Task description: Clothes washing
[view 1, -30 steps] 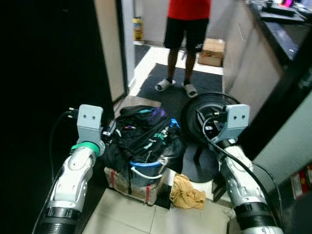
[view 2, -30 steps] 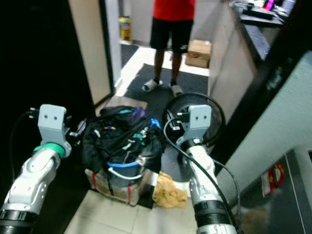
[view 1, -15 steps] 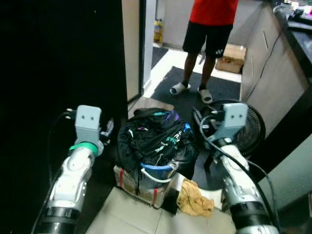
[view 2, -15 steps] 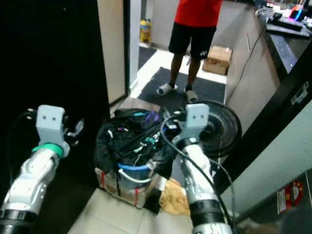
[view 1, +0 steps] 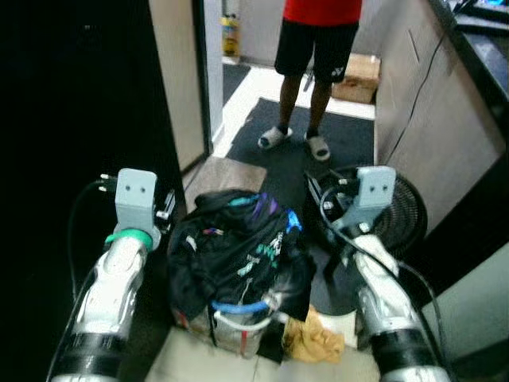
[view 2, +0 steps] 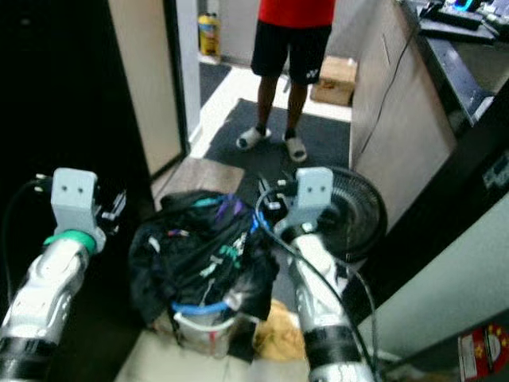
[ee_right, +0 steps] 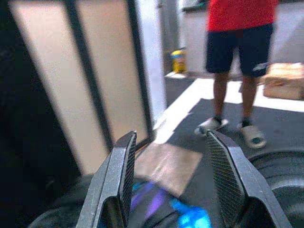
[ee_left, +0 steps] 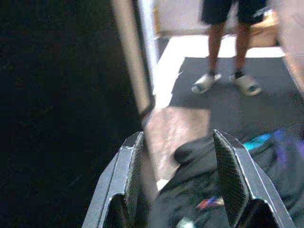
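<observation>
Clothes: dark heap (view 1: 235, 243) piled over a basket (view 1: 235, 330) on the floor, between the two arms.
Left hand (ee_left: 178, 183): raised at the heap's left edge, fingers spread apart, grasping nothing.
Right hand (ee_right: 173, 183): raised at the heap's right side, fingers spread apart, empty.
Rag: yellow (view 1: 314, 338), on the floor just right of the basket.
Fan: black (view 1: 398, 211), just behind the right arm.
Person: legs in sandals (view 1: 298, 139) on a dark mat (view 1: 318, 147) beyond the heap.
</observation>
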